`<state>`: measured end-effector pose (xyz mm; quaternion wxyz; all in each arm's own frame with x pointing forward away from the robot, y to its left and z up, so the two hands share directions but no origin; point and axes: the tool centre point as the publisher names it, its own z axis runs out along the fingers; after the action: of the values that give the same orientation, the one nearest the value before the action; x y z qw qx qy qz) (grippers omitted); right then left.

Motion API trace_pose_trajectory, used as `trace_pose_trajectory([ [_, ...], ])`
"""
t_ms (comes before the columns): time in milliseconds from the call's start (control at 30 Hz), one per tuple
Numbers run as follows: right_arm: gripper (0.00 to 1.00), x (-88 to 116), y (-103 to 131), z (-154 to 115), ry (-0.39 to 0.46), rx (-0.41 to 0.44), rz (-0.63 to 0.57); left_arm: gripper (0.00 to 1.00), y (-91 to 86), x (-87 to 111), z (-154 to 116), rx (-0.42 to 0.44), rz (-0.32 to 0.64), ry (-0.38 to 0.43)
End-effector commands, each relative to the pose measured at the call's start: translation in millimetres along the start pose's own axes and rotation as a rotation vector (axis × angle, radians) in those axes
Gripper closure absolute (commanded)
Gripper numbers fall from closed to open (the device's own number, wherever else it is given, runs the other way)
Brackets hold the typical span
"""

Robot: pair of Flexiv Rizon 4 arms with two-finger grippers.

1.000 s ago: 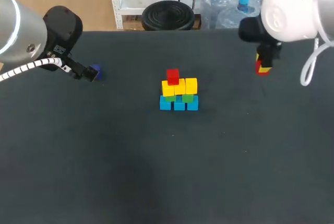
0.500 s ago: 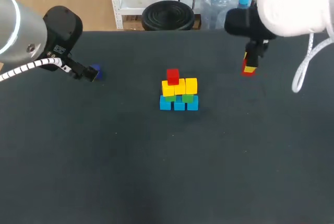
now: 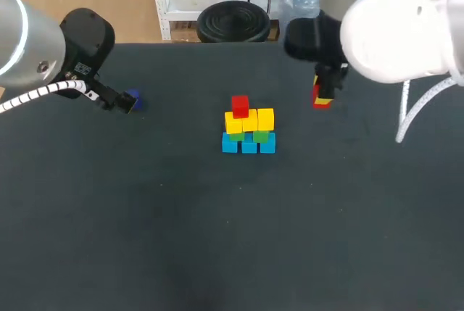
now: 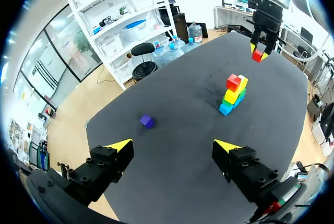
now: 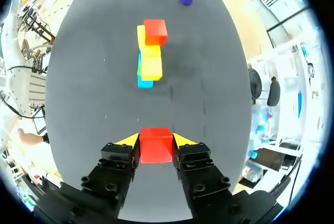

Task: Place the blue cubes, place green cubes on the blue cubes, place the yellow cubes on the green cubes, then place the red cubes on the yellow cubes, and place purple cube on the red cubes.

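1. Right jaws are clamping the held red cube (image 5: 155, 144) between both yellow tips, carrying it above the counter (image 3: 217, 238), right of the stack and apart from it.
2. Stack (image 3: 249, 128) is sitting mid-counter: blue cubes (image 3: 249, 145) at the base, then green cubes (image 3: 261, 136), then yellow cubes (image 3: 250, 121), with the top red cube (image 3: 240, 106) resting over its left side.
3. Left jaws are hanging spread wide, gripping nothing.
4. Purple cube (image 4: 147, 121) is lying on the counter ahead of the left jaws, well apart from the stack.
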<state>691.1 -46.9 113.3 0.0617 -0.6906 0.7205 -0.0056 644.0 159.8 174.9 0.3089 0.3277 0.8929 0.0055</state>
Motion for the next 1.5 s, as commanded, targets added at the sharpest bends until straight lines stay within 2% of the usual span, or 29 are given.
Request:
trace_pose_trajectory([
  [33, 1.0, -13.2, 2.7, 0.6, -0.011, -0.012, -0.023, 0.0, 1.2, 0.3, -0.1, 0.005, 0.001, -0.002],
  [300, 1.0, -33.9, 4.7, 4.0, -0.021, -0.03, -0.073, 0.0, 1.2, 0.3, -0.1, 0.005, 0.001, -0.002],
  [600, 1.0, -54.2, -7.3, 10.0, 0.001, -0.054, -0.123, 0.0, 1.2, 0.3, -0.1, 0.005, 0.001, -0.002],
  [900, 1.0, -76.2, -11.1, 20.8, -0.007, -0.086, -0.105, 0.0, 1.2, 0.3, -0.1, 0.005, 0.001, -0.002],
  [1200, 1.0, -84.2, -2.7, 28.4, -0.021, -0.105, -0.06, 0.0, 1.2, 0.3, -0.1, 0.005, 0.001, -0.002],
  [1500, 1.0, -90.3, -2.1, 35.6, -0.001, -0.108, -0.065, 0.0, 1.2, 0.3, -0.1, 0.005, 0.001, -0.002],
])
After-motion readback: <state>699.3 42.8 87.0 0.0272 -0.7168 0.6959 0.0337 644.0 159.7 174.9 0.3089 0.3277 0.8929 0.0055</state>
